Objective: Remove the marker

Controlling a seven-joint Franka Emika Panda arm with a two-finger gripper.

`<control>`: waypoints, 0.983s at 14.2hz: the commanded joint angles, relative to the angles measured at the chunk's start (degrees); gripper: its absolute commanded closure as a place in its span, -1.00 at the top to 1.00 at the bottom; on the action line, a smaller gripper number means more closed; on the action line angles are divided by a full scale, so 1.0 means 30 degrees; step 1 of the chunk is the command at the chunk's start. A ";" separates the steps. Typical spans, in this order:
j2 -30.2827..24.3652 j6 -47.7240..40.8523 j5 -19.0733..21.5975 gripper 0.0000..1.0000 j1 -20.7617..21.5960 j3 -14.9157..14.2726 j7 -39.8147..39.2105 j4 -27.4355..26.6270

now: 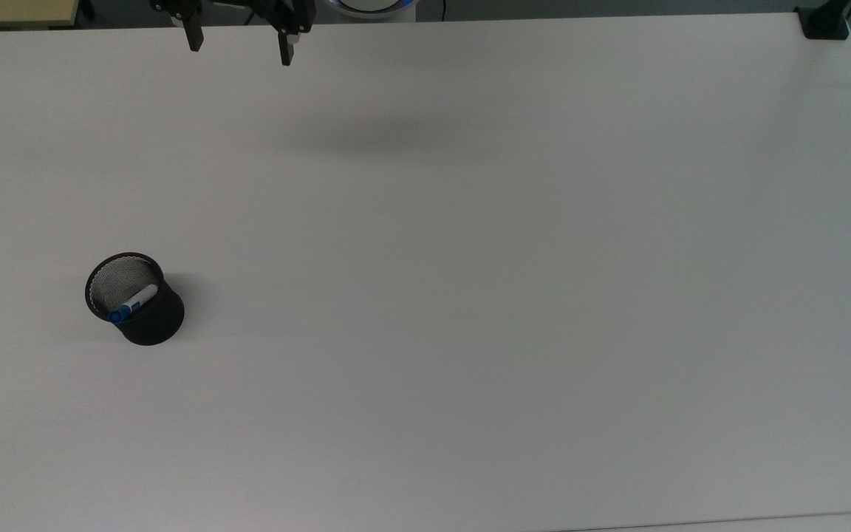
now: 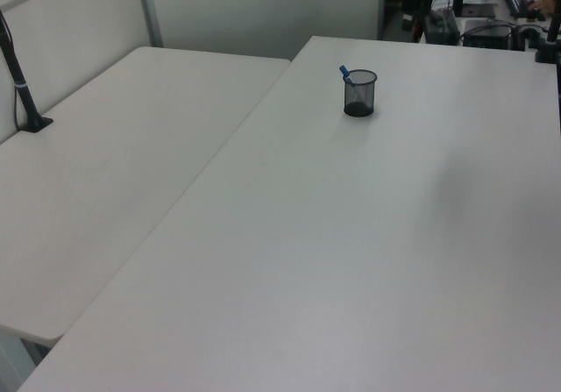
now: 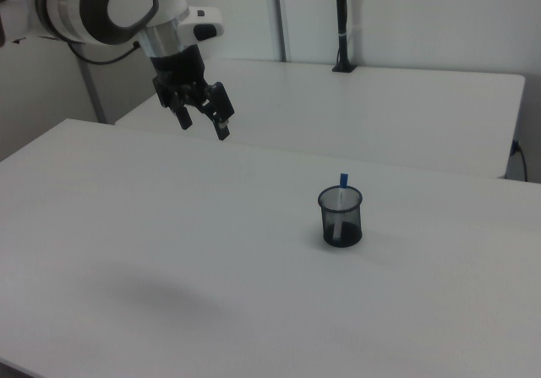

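The marker (image 1: 132, 304), white-barrelled with a blue cap, stands leaning inside a black mesh cup (image 1: 151, 321) on the top view's lower left. Its blue end pokes above the rim of the cup (image 2: 359, 94) as the marker (image 2: 345, 74) in the left view, and likewise the marker (image 3: 343, 181) above the cup (image 3: 341, 218) in the right view. My gripper (image 1: 240, 43) hangs high over the table's far edge in the top view, open, with nothing between its fingers. In the right view the gripper (image 3: 203, 126) is up and well to the left of the cup.
The white table (image 1: 470, 258) spreads wide around the cup. A second white table (image 3: 397, 116) adjoins it. A black clamp post (image 1: 824, 22) sits at the top view's upper right corner, and another post (image 2: 22, 85) stands on the adjoining table.
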 commanded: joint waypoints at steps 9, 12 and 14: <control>-0.0034 -0.0300 -0.0016 1.00 0.0216 -0.0105 -0.0288 0.0073; -0.0034 -0.0300 -0.0016 1.00 0.0187 -0.0105 -0.0346 0.0073; -0.0034 -0.0242 -0.0016 1.00 0.0012 -0.0192 -0.0668 0.0102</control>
